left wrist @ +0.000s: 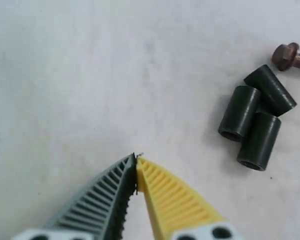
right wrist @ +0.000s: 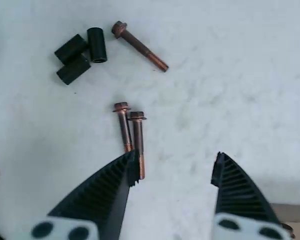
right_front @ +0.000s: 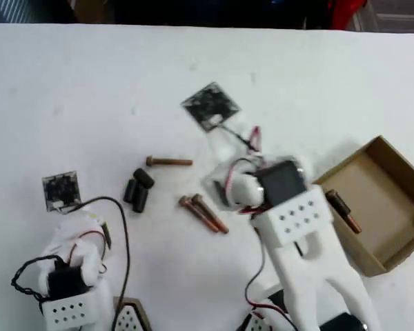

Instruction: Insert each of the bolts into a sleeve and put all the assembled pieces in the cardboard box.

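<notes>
Bolts: coppery metal, dull sheen.
Sleeves: black, smooth, matt.
Box: brown cardboard, matt.
Table: white, matt, faintly mottled.
Left fingers: ribbed plastic, grey and yellow.
Right fingers: ribbed black plastic.

Your table: white, faintly mottled. Sleeves: plain black. Bolts: coppery brown. Cardboard box: tan. Your left gripper: grey finger, yellow finger, both ribbed. Your right gripper: black ribbed fingers, white mounts. Arm bodies: white; motor black. Square tags: black-speckled.
</notes>
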`<action>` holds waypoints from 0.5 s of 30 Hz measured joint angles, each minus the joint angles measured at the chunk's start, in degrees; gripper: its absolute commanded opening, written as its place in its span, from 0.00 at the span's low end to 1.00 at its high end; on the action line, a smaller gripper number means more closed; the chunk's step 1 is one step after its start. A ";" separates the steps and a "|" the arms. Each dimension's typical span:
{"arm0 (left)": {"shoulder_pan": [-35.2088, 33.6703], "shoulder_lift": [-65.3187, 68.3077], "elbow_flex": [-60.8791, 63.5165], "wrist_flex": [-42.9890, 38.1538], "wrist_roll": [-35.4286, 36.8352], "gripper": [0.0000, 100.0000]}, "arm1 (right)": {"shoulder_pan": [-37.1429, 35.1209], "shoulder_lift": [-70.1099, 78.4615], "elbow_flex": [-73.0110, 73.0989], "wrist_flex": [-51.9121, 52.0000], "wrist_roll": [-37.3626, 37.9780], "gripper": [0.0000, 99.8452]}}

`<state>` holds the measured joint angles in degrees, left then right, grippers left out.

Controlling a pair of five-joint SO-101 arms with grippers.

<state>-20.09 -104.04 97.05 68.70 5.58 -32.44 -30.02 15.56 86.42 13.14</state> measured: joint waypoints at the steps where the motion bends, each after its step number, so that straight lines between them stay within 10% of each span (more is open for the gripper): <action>1: -0.70 0.00 0.00 0.00 -0.18 0.02 | -1.23 1.49 0.00 -0.70 -0.26 0.22; 15: -9.32 0.00 0.00 0.00 -7.30 0.02 | -10.37 27.43 -14.68 -5.89 -0.70 0.10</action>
<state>-29.41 -104.04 97.05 68.70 -1.71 -42.81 -2.59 0.88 80.53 12.44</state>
